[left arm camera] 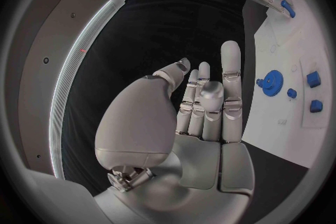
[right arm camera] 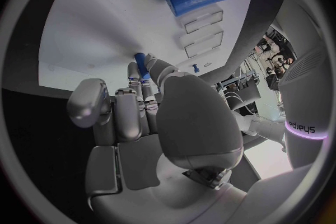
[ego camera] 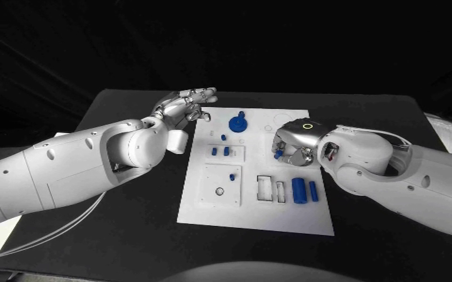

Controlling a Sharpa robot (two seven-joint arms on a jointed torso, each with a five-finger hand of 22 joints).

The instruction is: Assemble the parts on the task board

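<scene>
The white task board (ego camera: 212, 200) lies mid-table. My right hand (ego camera: 294, 143) hovers over its right side and pinches a small blue peg (ego camera: 279, 155) in its fingertips; the right wrist view shows the peg (right arm camera: 142, 64) sticking out between the fingers above the board (right arm camera: 91, 28). My left hand (ego camera: 189, 107) floats by the board's far left corner with fingers spread, and its palm (left arm camera: 206, 106) holds nothing. A blue gear (ego camera: 239, 124) sits at the board's far end, and two small blue pieces (ego camera: 219, 151) stand below it.
A thick blue cylinder (ego camera: 298, 190) and a thinner one (ego camera: 313, 191) lie near the board's near right, beside two rectangular slots (ego camera: 272, 190). A tiny blue peg (ego camera: 232, 177) and a ring (ego camera: 221, 191) sit in the near left panel. Black table (ego camera: 123, 230) surrounds the board.
</scene>
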